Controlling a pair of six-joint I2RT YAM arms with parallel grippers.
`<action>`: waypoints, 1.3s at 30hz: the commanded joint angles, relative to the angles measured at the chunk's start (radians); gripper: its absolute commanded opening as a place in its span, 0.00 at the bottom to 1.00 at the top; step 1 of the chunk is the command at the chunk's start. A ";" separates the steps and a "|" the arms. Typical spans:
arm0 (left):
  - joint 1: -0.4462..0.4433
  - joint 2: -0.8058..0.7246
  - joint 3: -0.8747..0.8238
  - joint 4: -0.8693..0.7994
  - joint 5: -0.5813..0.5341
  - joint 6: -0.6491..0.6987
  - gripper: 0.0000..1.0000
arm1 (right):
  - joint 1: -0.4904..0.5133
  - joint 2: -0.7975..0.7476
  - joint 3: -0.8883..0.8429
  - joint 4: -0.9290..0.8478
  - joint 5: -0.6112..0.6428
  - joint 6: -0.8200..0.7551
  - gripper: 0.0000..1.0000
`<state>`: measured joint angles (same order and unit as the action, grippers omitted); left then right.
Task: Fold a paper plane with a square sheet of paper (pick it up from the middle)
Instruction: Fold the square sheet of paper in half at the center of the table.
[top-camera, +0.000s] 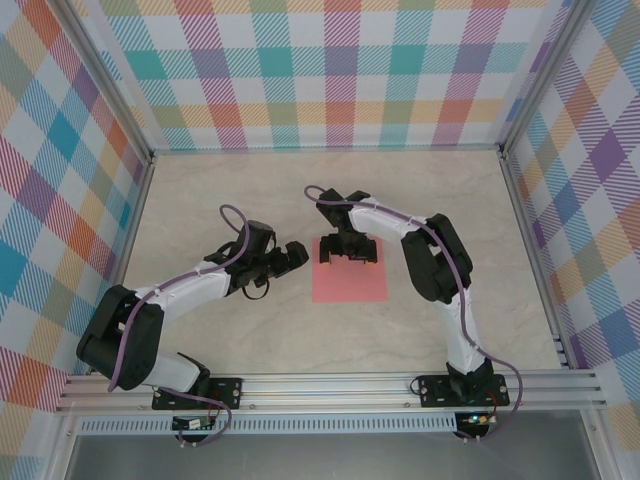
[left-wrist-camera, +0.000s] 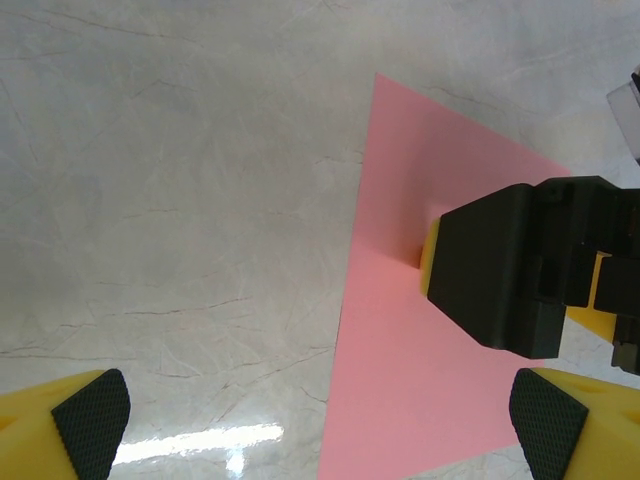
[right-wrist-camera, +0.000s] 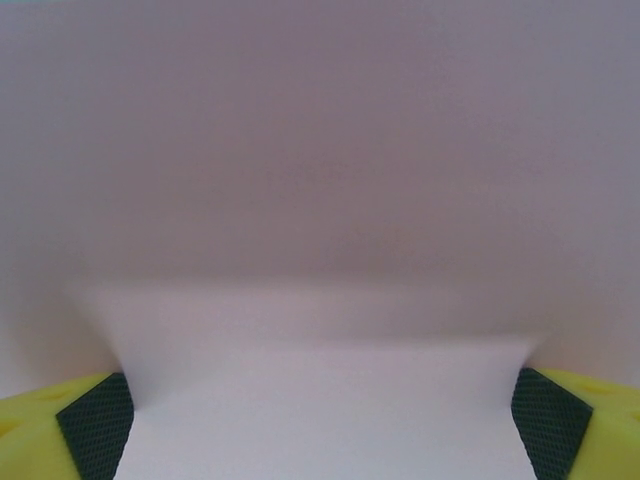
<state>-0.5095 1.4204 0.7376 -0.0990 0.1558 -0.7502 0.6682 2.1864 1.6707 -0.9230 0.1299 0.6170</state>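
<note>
The square sheet of paper (top-camera: 350, 283) is salmon pink and lies flat on the table's middle. My right gripper (top-camera: 348, 258) points down over the sheet's far edge, open, with its yellow fingers straddling most of the sheet's width. In the right wrist view the paper (right-wrist-camera: 320, 200) is very close and blurred, and the right gripper (right-wrist-camera: 322, 440) has its pads at the two bottom corners. My left gripper (top-camera: 295, 256) is just left of the sheet, open and holding nothing. In the left wrist view the left gripper (left-wrist-camera: 320, 430) faces the paper (left-wrist-camera: 420, 370) and the right gripper's black body (left-wrist-camera: 520, 270).
The marble-patterned tabletop (top-camera: 200, 200) is bounded by checked walls with aluminium rails (top-camera: 135, 205) on the left, back and right. There is free room round the sheet on every side except where the two grippers stand.
</note>
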 joint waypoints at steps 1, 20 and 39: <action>-0.012 -0.006 0.013 -0.013 -0.010 0.008 1.00 | -0.003 0.056 -0.078 -0.010 -0.019 0.021 0.99; -0.012 -0.014 0.008 -0.016 -0.012 0.003 1.00 | -0.001 -0.015 -0.058 0.010 -0.044 -0.004 0.84; -0.001 -0.045 0.003 -0.030 -0.008 -0.023 1.00 | -0.018 -0.205 -0.097 0.067 -0.141 -0.015 0.31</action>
<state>-0.5091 1.4059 0.7376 -0.1059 0.1452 -0.7559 0.6598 2.0575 1.5883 -0.8780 0.0631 0.5907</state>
